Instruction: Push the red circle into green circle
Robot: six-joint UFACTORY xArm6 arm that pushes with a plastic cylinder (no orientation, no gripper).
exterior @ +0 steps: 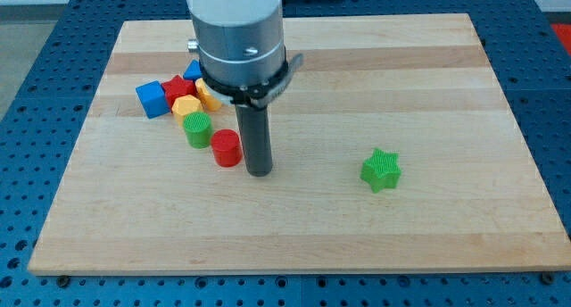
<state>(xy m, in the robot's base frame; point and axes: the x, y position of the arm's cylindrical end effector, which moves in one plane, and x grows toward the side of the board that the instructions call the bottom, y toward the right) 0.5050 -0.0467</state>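
Observation:
The red circle (227, 148) stands on the wooden board (428, 93) left of centre. The green circle (197, 128) stands just up and left of it, nearly touching it. My tip (259, 171) rests on the board right beside the red circle, on its right and slightly lower in the view. The rod rises from there into the grey arm body at the view's top.
A cluster up-left of the green circle holds a blue cube (153, 99), a red block (178, 89), a yellow hexagon (186, 106), another yellow block (207, 95) and a blue block (193, 71) partly hidden by the arm. A green star (381, 170) lies at the right.

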